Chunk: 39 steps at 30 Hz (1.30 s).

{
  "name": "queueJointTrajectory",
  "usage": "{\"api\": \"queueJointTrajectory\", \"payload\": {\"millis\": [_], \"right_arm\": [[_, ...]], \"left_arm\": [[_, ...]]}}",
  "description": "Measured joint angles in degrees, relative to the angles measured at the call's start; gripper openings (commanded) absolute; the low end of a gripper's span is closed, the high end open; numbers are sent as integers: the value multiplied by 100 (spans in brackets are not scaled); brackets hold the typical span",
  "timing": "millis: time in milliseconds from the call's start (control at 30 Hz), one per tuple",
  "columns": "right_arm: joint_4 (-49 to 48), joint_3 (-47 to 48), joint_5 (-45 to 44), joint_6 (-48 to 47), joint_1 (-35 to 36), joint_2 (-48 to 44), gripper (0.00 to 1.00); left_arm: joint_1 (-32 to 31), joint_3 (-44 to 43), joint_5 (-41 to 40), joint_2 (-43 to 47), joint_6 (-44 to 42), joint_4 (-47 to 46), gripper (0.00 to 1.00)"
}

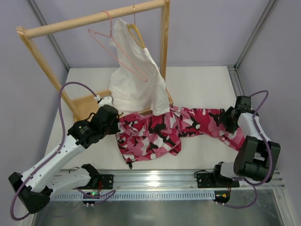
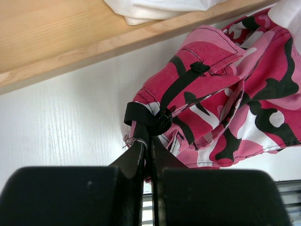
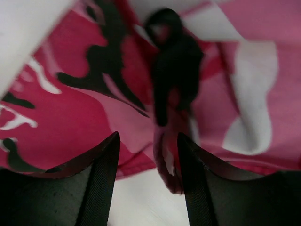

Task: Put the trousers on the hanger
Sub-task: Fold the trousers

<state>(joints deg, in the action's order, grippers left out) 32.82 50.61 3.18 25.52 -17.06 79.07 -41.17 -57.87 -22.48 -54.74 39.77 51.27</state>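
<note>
**Gathering the trousers: your left has its hold, your right does not yet.**
Your left gripper (image 2: 146, 143) is pinched fully closed on an edge of the trousers (image 1: 155, 134), beside a black strap (image 2: 181, 84). Your right gripper (image 3: 148, 141) stands partly open over the other end, with a fold of cloth between its fingers but not clamped. The trousers lie spread on the surface (image 1: 202, 80), their far edge just under the white garment (image 1: 134, 80). The hanger (image 1: 99, 41) hangs on the wooden rail (image 1: 70, 24) at the back, well apart from them. The next move, as I judge it: close your right on that fold, then raise both ends level towards the hanger.
</note>
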Motion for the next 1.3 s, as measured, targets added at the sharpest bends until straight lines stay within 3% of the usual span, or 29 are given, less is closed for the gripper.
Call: {"api": "queueJointTrajectory", "payload": {"millis": [133,333,600,900,1200,1300], "right_arm": [[420,-566,-603,109,-225,-588,54],[361,-74,-1082,-31,-269,-1200,60],[-566,855,173,-658,-348,527,60],[-627,1692,817,-951,-442,2225,61],[-586,1805,835,-1078,-444,2671,50],[-577,1755,778,-1110,-444,2625,35]], "left_arm": [[0,37,0,0,0,-37,0],[0,153,0,-70,-13,-103,0],[0,153,13,-155,-87,-190,0],[0,131,-2,-170,-129,-177,0],[0,131,-7,-179,-133,-177,0],[0,131,-7,-188,-136,-181,0]]}}
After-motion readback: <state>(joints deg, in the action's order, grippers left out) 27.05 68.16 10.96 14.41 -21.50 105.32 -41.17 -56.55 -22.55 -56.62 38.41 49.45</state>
